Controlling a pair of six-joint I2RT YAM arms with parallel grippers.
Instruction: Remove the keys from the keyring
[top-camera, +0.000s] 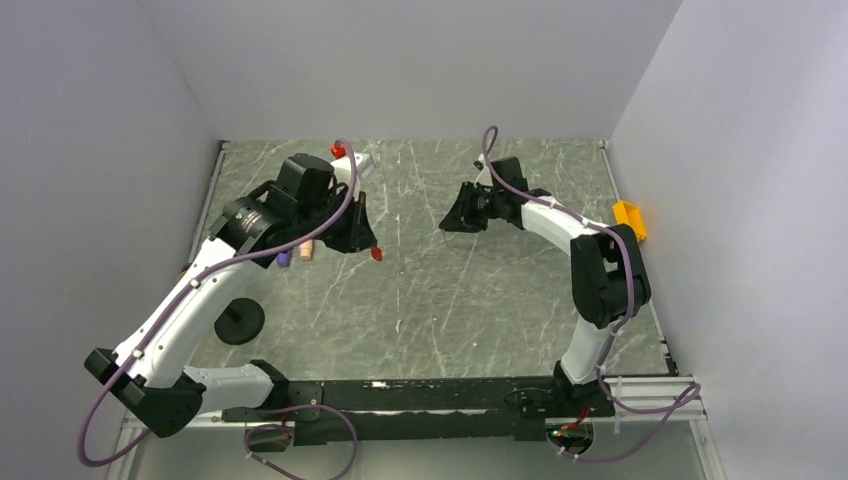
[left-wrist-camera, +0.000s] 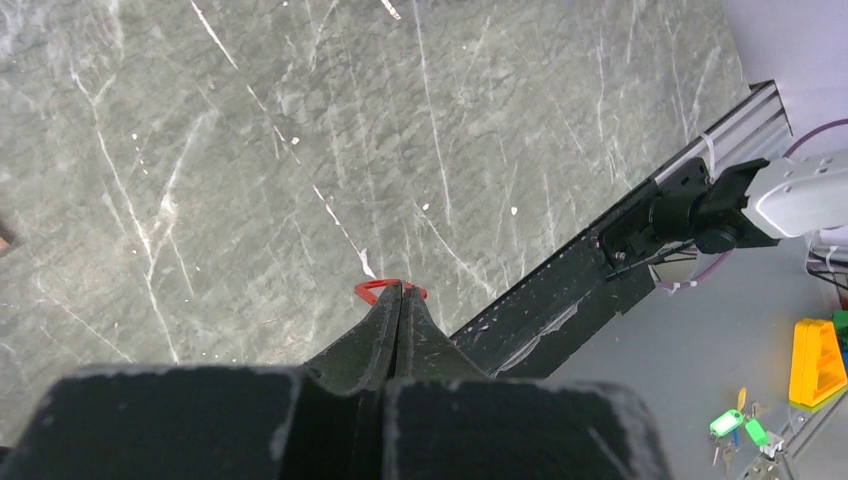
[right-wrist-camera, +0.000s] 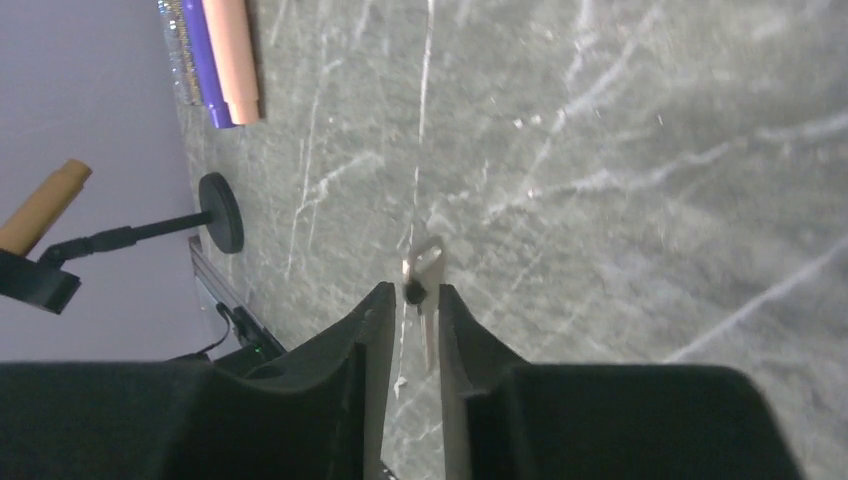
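My left gripper is shut on the keyring, a tiny red tag, and holds it above the table left of centre. In the left wrist view the red tag sticks out at the closed tips of the left gripper. My right gripper hangs over the middle of the table, facing the left one. In the right wrist view the right gripper has its jaws a narrow gap apart. A silver key shows in that gap. I cannot tell whether the key touches the fingers.
A pink pen and a purple pen lie under the left arm, also in the right wrist view. A black round stand sits front left. A yellow-orange box is at the right edge. A red plug is at the back.
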